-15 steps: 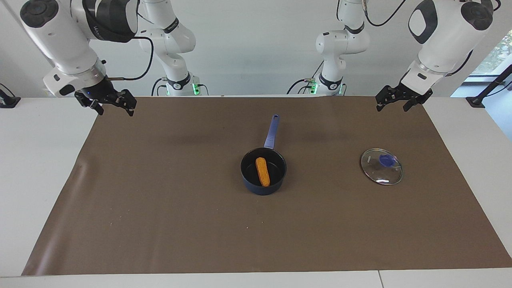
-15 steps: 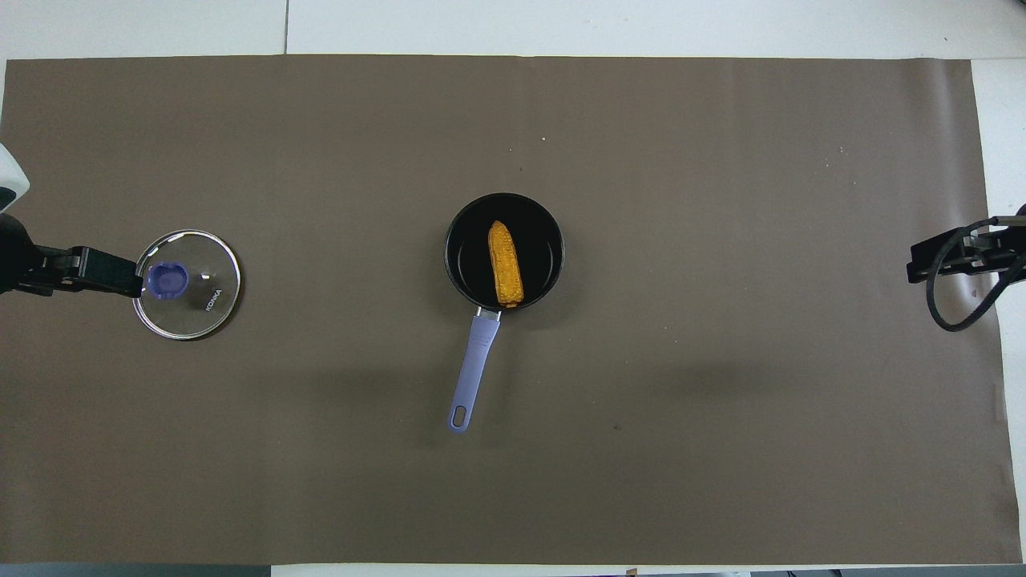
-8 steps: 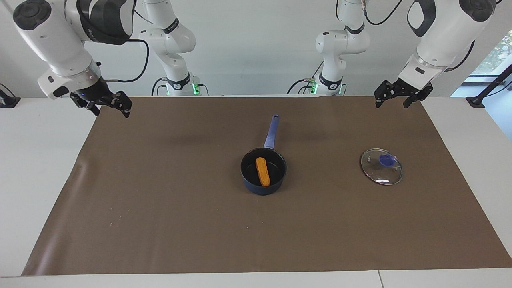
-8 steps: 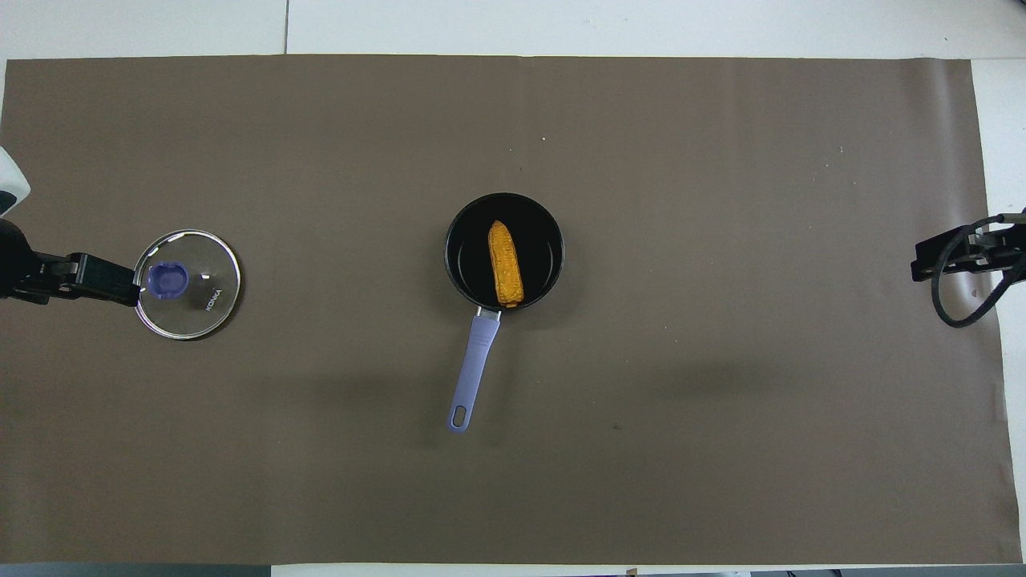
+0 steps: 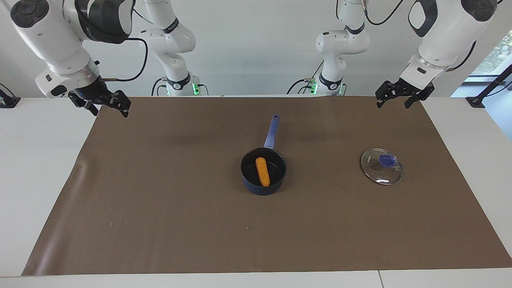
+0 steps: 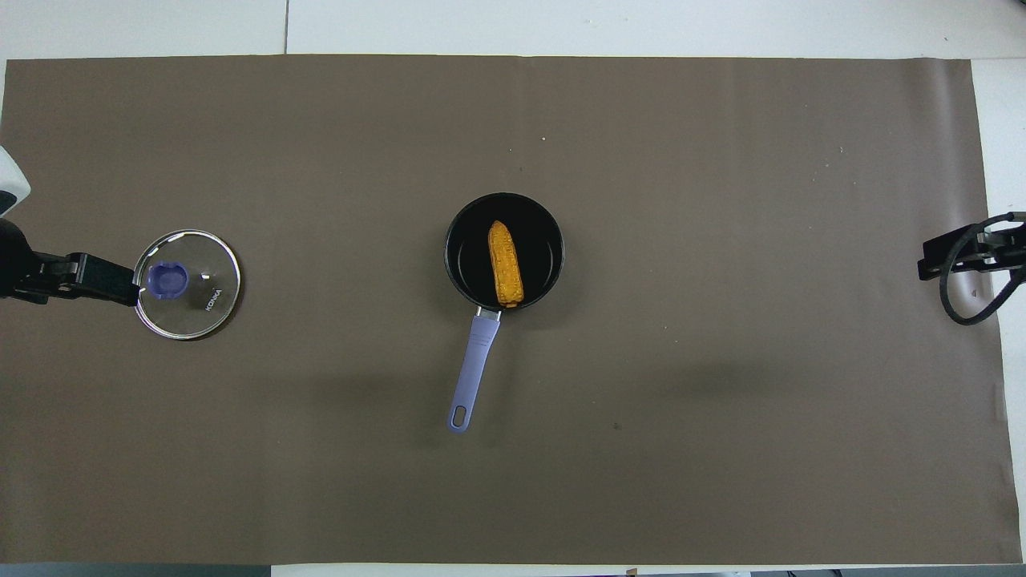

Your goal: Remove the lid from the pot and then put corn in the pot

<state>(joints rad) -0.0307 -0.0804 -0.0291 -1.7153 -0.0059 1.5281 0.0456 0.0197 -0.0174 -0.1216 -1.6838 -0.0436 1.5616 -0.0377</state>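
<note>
Left gripper (image 5: 393, 100) raised high, wrist angled down and inward from forearm, fingers spread apart, nothing between them. Right gripper (image 5: 107, 107) also raised, same mirrored pose, wrist tilted inward, fingers parted, empty. Cable loops off right wrist. Both arms pulled out wide, elbows up, hands well apart.

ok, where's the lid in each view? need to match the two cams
Facing view: the lid lies flat on the brown mat, toward the left arm's end of the table, at that picture's right, level with the pot.
Overhead view: the lid sits at that picture's left edge area, beside the left hand.
Shared landmark: the pot with the corn inside, mid-table.
</note>
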